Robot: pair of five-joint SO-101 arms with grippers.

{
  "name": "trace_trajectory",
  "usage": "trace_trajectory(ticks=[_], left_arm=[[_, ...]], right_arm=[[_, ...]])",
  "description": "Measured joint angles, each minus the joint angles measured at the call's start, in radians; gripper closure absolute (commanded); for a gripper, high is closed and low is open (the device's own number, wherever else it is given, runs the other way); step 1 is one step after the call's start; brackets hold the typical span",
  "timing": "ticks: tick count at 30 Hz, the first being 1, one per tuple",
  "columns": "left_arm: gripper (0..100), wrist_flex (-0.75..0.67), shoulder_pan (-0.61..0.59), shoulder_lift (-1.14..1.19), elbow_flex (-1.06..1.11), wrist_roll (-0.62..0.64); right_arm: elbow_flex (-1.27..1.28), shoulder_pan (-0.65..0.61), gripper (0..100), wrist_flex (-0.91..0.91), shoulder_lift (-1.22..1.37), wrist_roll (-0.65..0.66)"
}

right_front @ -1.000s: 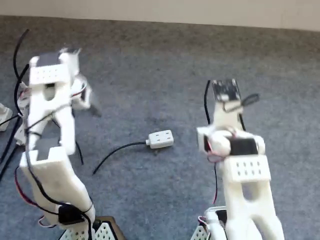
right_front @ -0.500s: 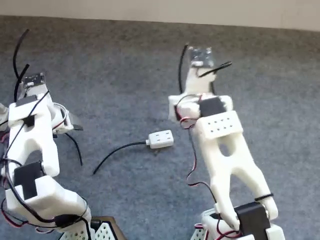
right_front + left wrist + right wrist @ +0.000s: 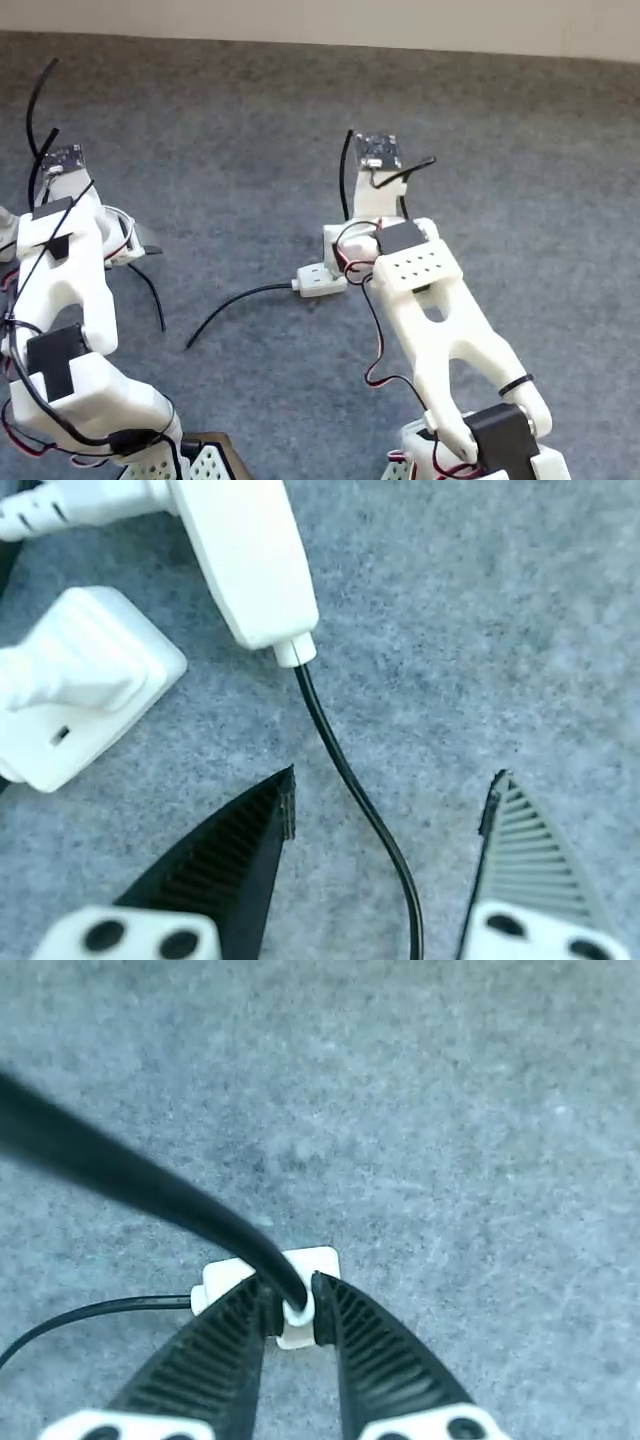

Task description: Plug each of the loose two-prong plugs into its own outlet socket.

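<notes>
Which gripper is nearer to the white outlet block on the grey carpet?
Right. The right gripper is just above the outlet block, shut on a plug. The left gripper is well off to one side, open over a black cord.

Right gripper [image 3: 295, 1295] and its plug [image 3: 298, 1315], now over outlet socket [image 3: 318, 280].

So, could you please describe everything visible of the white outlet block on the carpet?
The outlet block is a small white box, plastic by its look, lying flat on the grey carpet. A thin black cord leaves one end and curves away across the carpet. The right gripper, shut on a plug, hangs directly above it; whether they touch is unclear.
</notes>
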Motion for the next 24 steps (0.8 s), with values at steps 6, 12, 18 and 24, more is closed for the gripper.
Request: trace_trajectory(ticks=[6,12,18,24], left_arm=[[69,0.0,0.0,0.0,0.0,0.0],[69,0.0,0.0,0.0,0.0,0.0],[69,0.0,0.0,0.0,0.0,0.0],[69,0.0,0.0,0.0,0.0,0.0]], right_arm=[[0.002,0.015,99.4,-0.021,0.0,0.0],[0.002,0.043,99.4,-0.035,0.0,0.0],[0.006,0.049,99.4,-0.035,0.0,0.009],[0.054,0.051,99.4,-0.046,-0.005,0.015]])
